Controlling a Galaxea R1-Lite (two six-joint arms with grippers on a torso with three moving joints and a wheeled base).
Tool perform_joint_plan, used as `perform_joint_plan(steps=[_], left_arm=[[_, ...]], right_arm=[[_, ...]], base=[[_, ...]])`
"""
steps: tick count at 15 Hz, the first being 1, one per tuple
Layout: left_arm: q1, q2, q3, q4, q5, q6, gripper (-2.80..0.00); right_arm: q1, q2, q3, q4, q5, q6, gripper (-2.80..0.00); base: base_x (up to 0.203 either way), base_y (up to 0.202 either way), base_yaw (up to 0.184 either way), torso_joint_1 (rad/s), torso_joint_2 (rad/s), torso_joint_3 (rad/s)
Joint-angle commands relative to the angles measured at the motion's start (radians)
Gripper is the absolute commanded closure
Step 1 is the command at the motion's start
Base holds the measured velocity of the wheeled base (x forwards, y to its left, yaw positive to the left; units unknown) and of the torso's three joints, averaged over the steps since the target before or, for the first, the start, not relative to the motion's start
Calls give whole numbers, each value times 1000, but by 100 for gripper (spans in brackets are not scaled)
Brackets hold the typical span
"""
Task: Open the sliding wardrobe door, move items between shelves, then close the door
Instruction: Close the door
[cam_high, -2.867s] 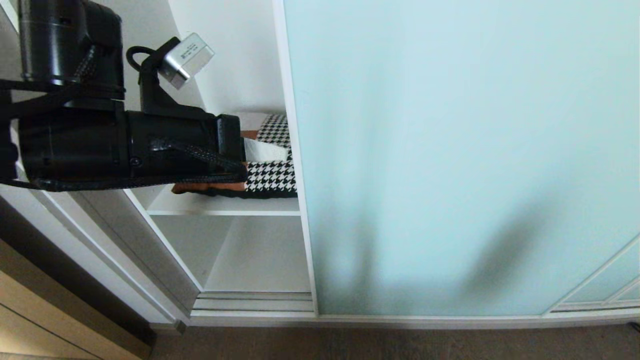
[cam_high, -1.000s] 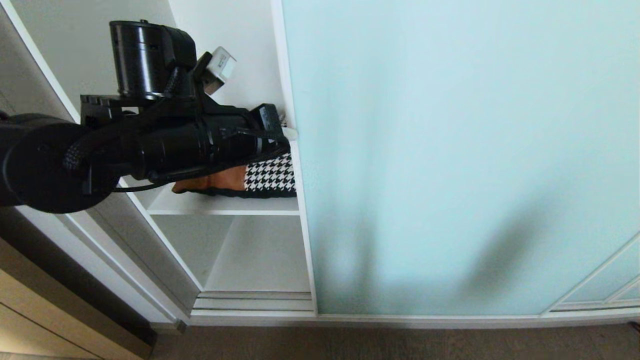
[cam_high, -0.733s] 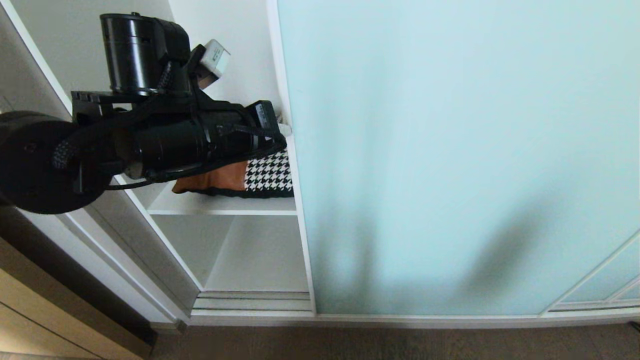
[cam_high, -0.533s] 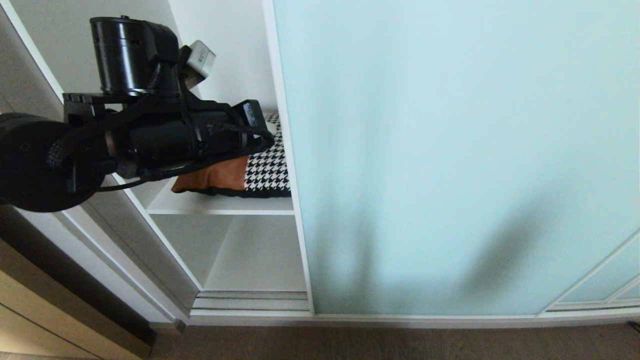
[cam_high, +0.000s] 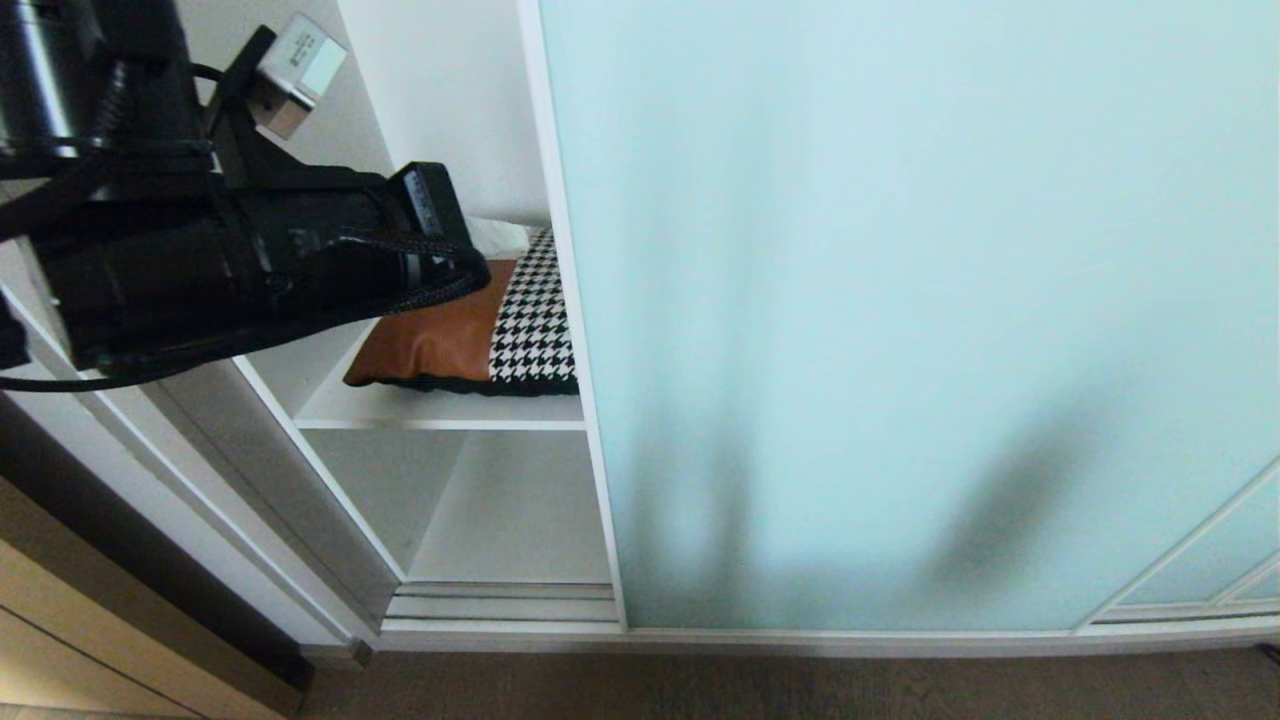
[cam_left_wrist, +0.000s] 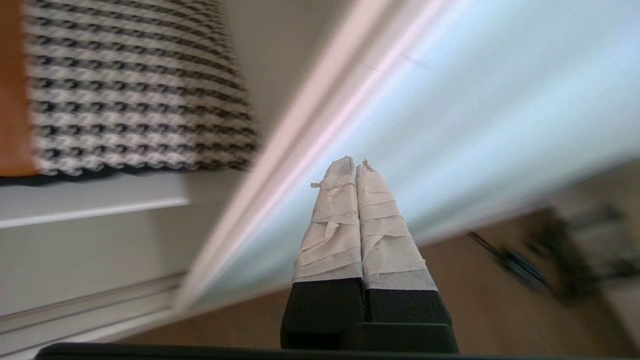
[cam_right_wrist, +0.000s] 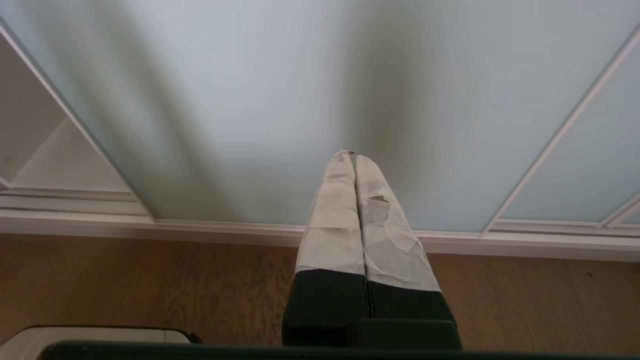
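Note:
The sliding wardrobe door (cam_high: 900, 300), frosted pale aqua glass in a slim white frame, covers most of the head view, leaving a narrow gap at its left. In that gap the cushion (cam_high: 450, 340) of tan leather and houndstooth lies on a white shelf (cam_high: 430, 412), with an empty shelf (cam_high: 510, 520) below. My left arm (cam_high: 250, 270) hangs at the upper left, in front of the opening. In the left wrist view my left gripper (cam_left_wrist: 354, 162) is shut and empty, its tips before the door (cam_left_wrist: 475, 100) near its frame, the cushion (cam_left_wrist: 135, 90) off to one side. My right gripper (cam_right_wrist: 352, 156) is shut and empty, low before the door (cam_right_wrist: 275, 100).
The wardrobe's white side wall (cam_high: 300, 480) and a tan wooden panel (cam_high: 60, 640) stand left of the opening. Brown wood floor (cam_high: 700, 690) runs along the bottom track. A second framed glass panel (cam_high: 1200, 570) shows at the lower right.
The door's left edge has slid a little leftward, narrowing the gap. My left arm has drawn back from that edge, up and to the left, uncovering more of the cushion.

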Motion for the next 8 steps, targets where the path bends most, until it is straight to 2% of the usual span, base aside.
perform_joint_plan(steps=[1, 4, 8], left_arm=[[-29, -84, 7, 61, -115, -6, 0], [-31, 23, -25, 55, -114, -11, 0], [-31, 167, -95, 40, -91, -54, 0]], right_arm=[[0, 1, 2, 0, 0, 0, 0], [0, 1, 1, 0, 0, 0, 0], [0, 1, 1, 0, 0, 0, 0]], base=[[0, 0, 0, 0, 0, 0], [0, 0, 0, 0, 0, 0], [0, 0, 0, 0, 0, 0]])
